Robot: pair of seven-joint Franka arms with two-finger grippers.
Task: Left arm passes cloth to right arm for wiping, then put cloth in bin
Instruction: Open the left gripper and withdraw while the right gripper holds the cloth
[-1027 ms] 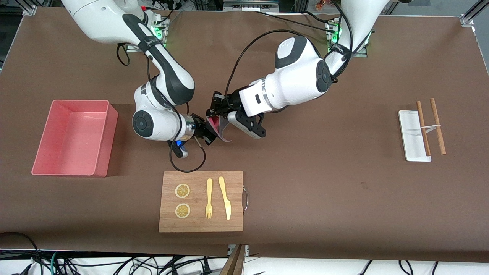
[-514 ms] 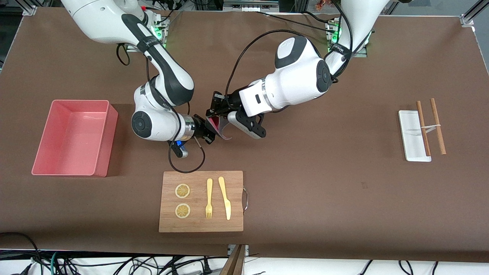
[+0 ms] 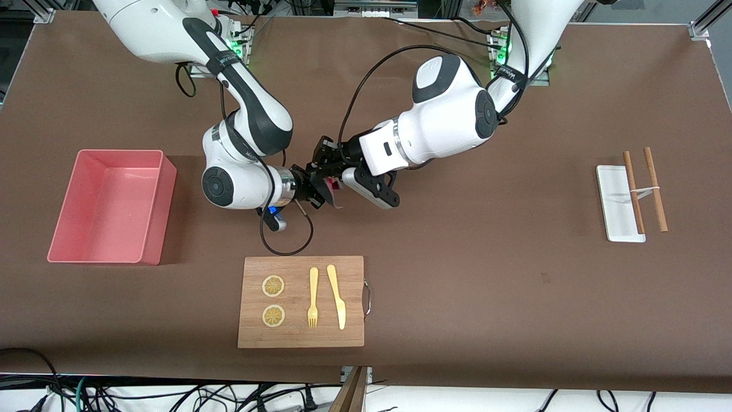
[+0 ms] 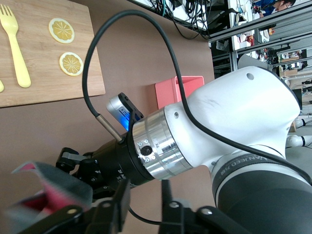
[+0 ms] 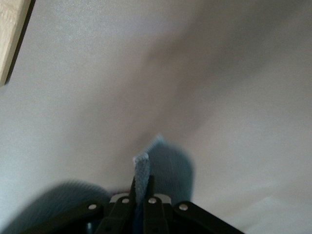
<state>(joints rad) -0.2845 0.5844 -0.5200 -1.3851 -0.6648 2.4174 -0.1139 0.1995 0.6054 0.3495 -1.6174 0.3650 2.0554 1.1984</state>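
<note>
Cloth (image 3: 330, 189) pinched edge-on in clenched right gripper (image 5: 139, 191) jaws above counter (image 3: 457, 274); left gripper (image 3: 327, 178) jaws parted, nothing between them.

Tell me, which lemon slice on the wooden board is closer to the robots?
The lemon slice farther from the front camera. The other slice lies nearer the camera edge of the board.

Fuzzy fabric cloth (image 4: 48, 187), glossy pink plastic bin (image 3: 108, 206) — matt brown table covering (image 3: 486, 286), wooden board (image 3: 301, 320)
</note>
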